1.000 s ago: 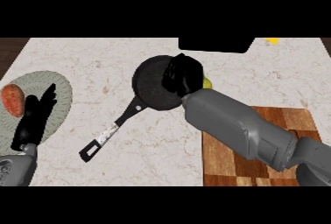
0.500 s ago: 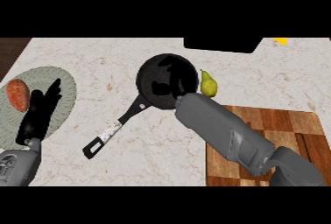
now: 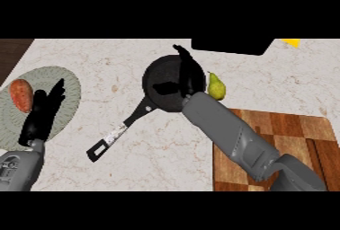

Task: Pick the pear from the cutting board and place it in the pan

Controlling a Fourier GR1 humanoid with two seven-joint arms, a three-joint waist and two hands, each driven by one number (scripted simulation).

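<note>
Pear (image 3: 216, 86) let go beside pan (image 3: 158, 74) rim, right hand (image 3: 191, 77) now spread, fingers straight above pan

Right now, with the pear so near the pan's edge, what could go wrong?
1. The pear stands upright at the right rim of the pan, beside the right robot hand, not over the pan's middle; it may stay on the counter.
2. The right forearm crosses the pan's near rim; pulling back could nudge the pan or tip the pear.
</note>
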